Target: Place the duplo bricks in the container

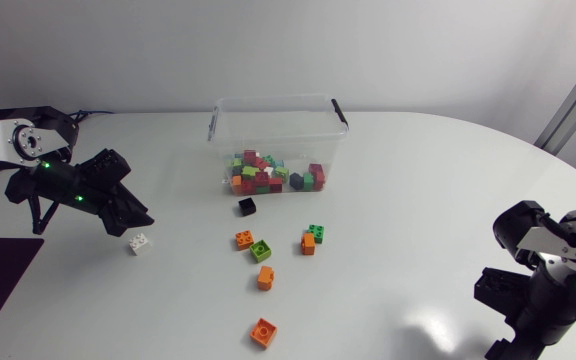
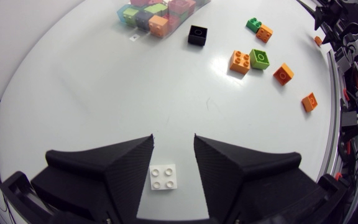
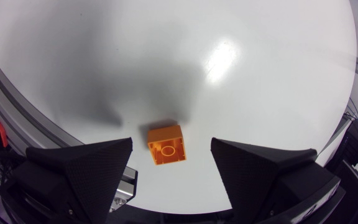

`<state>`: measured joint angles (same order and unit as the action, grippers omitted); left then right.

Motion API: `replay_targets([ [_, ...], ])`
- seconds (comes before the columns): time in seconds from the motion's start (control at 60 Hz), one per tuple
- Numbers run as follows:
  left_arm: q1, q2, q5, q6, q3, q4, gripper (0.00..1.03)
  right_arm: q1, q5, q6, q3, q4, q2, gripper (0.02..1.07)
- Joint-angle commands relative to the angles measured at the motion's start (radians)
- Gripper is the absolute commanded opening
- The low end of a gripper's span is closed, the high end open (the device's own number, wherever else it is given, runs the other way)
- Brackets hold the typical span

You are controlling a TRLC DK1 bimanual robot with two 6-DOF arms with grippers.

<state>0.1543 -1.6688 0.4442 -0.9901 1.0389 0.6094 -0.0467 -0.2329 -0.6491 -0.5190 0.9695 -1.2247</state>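
At the left of the head view, the left gripper (image 2: 174, 140) hangs over the white duplo brick (image 1: 140, 243), which sits on the table (image 1: 418, 200) left of centre. The left wrist view shows the jaws spread. The brick lies between the fingers, a little back from their tips and nearer one finger than the other, and neither finger grips it. It is square, so it has no long axis, and its sides run roughly along the finger faces. A straight descent and squeeze should do.

The clear container (image 1: 268, 101), part-filled with bricks, stands at upper centre, well apart from the white brick. A black brick (image 1: 247, 206) lies just below it, with other loose ones lower.

At lower right, the right gripper (image 3: 171, 142) is likewise released, with an overturned orange brick (image 3: 166, 144) untouched between its fingers.
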Motion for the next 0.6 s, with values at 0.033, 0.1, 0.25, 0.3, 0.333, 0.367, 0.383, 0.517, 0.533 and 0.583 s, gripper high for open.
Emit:
replay_targets([
  [0.033, 0.001, -0.040, -0.030, -0.027, 0.009, 0.012, 0.80, 0.004, -0.020, -0.066, 0.040, -0.031, -0.025, 0.93],
  [0.1, -0.002, -0.042, -0.039, -0.022, 0.001, 0.012, 0.87, -0.007, -0.023, -0.095, 0.054, -0.037, -0.027, 0.93],
  [0.25, -0.019, -0.045, -0.091, -0.019, -0.013, 0.010, 0.95, -0.070, -0.026, -0.184, 0.082, -0.091, -0.033, 0.93],
  [0.3, -0.024, -0.045, -0.108, -0.016, -0.016, 0.009, 0.95, -0.090, -0.026, -0.205, 0.082, -0.101, -0.038, 0.93],
  [0.333, -0.029, -0.045, -0.122, -0.015, -0.019, 0.003, 0.97, -0.114, -0.026, -0.239, 0.086, -0.123, -0.045, 0.90],
  [0.367, -0.030, -0.045, -0.128, -0.012, -0.019, 0.003, 0.97, -0.128, -0.026, -0.259, 0.093, -0.141, -0.053, 0.85],
  [0.383, -0.030, -0.045, -0.133, -0.012, -0.019, 0.003, 0.97, -0.136, -0.026, -0.270, 0.097, -0.152, -0.058, 0.83],
  [0.517, -0.036, -0.065, -0.200, 0.010, -0.031, -0.005, 0.98, -0.182, -0.013, -0.327, 0.122, -0.215, -0.105, 0.53],
  [0.533, -0.038, -0.065, -0.211, 0.010, -0.036, -0.005, 0.98, -0.186, -0.009, -0.334, 0.123, -0.216, -0.107, 0.50],
  [0.583, -0.041, -0.068, -0.234, 0.010, -0.045, -0.011, 0.98, -0.188, 0.015, -0.340, 0.122, -0.222, -0.107, 0.41],
])
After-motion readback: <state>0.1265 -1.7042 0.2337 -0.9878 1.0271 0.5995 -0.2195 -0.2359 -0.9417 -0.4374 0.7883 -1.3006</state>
